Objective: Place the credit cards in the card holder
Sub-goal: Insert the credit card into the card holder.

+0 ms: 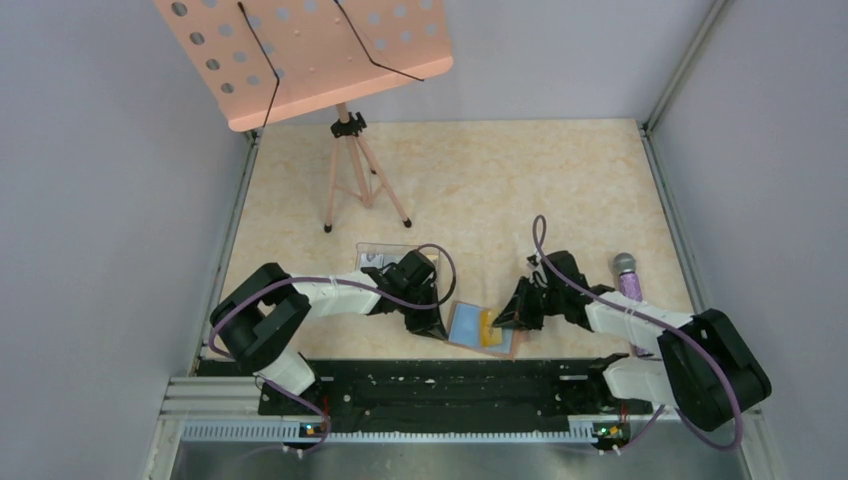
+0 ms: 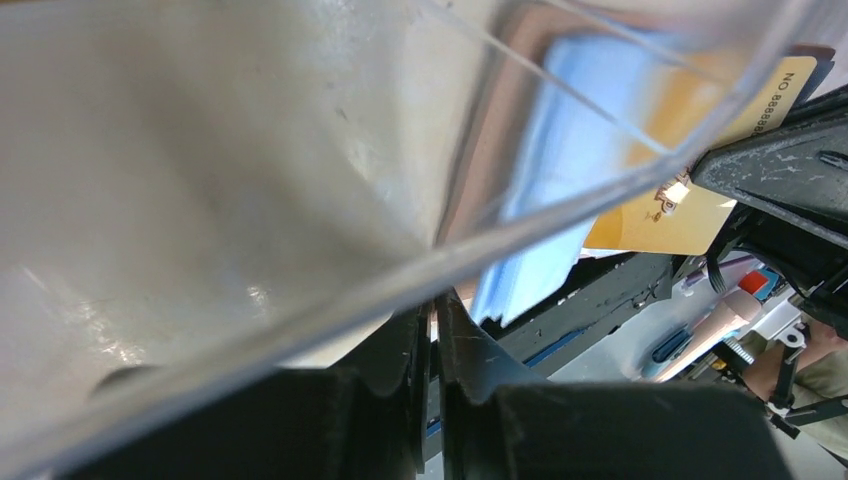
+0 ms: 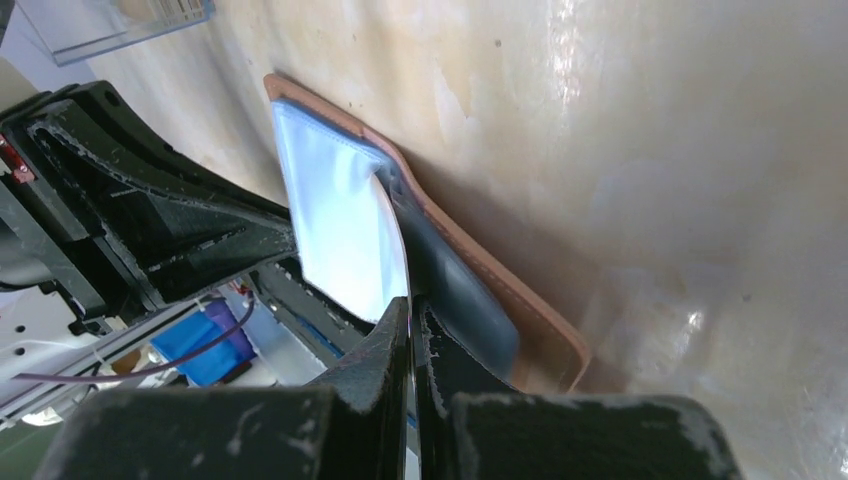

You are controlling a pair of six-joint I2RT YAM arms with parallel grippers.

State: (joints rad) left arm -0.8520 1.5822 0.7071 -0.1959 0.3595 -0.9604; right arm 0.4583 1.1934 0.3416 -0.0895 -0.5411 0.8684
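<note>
One card (image 1: 490, 328) is pinched by the right gripper (image 1: 501, 321) over one open holder (image 1: 465, 325) at the table (image 1: 500, 190) edge; the left gripper (image 1: 434, 326) is closed.

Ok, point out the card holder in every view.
Top: holder low centre.
Left wrist: holder upper right, mostly seen through the clear box.
Right wrist: holder centre, running upper left to lower right.
Shared landmark: the clear box.

card holder (image 1: 466, 326): brown, blue inside | credit card (image 1: 489, 327): yellow-orange | table (image 1: 520, 190): beige marbled
</note>
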